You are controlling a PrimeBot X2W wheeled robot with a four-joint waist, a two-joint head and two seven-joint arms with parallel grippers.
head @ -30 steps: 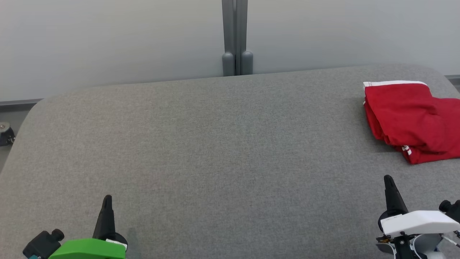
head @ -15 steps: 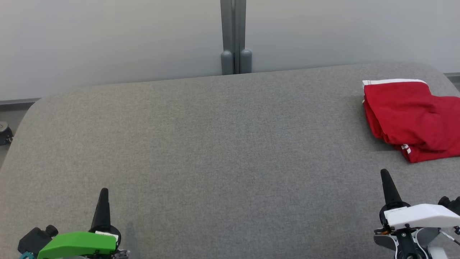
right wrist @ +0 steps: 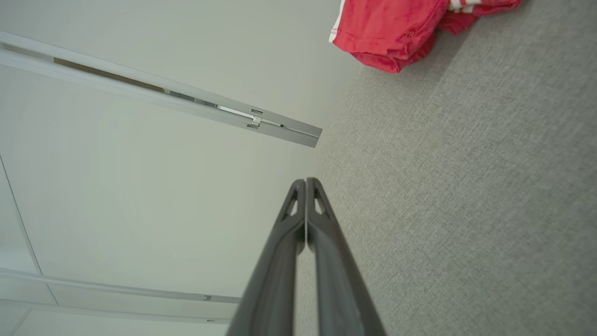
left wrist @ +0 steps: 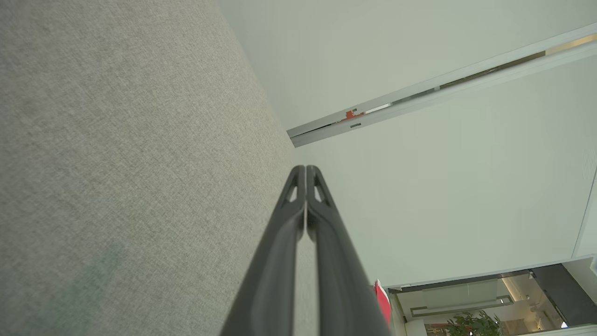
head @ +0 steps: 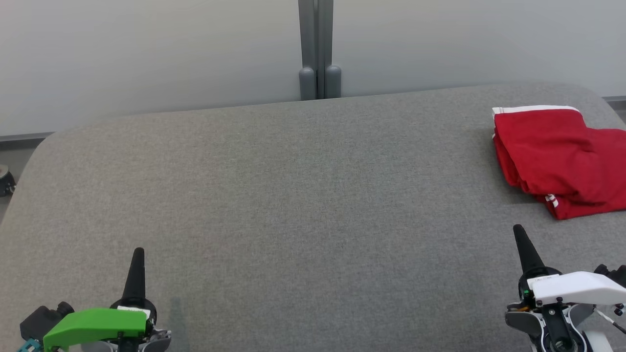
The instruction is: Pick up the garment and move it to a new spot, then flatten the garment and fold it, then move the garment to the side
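Note:
A red garment [head: 557,159] with a white band lies folded in a small stack at the far right of the grey table [head: 293,195]; its corner also appears in the right wrist view as the garment [right wrist: 387,28] and as a thin red sliver, the garment [left wrist: 383,303], in the left wrist view. My left gripper [head: 138,252] hovers near the table's front left, shut and holding nothing, its fingers [left wrist: 305,170] pressed together. My right gripper [head: 517,230] hovers at the front right, just short of the garment, also shut and holding nothing, the gripper [right wrist: 306,182] tips touching.
Pale wall panels stand behind the table, with a grey post [head: 318,49] at the middle of the back edge. The table corners are rounded. A small caster [head: 6,181] sits on the floor at far left. Bare grey fabric stretches between the grippers.
Both grippers have slid slightly up the picture over the second, and the whole picture has shifted a little, so the camera moved. The garment lies as before.

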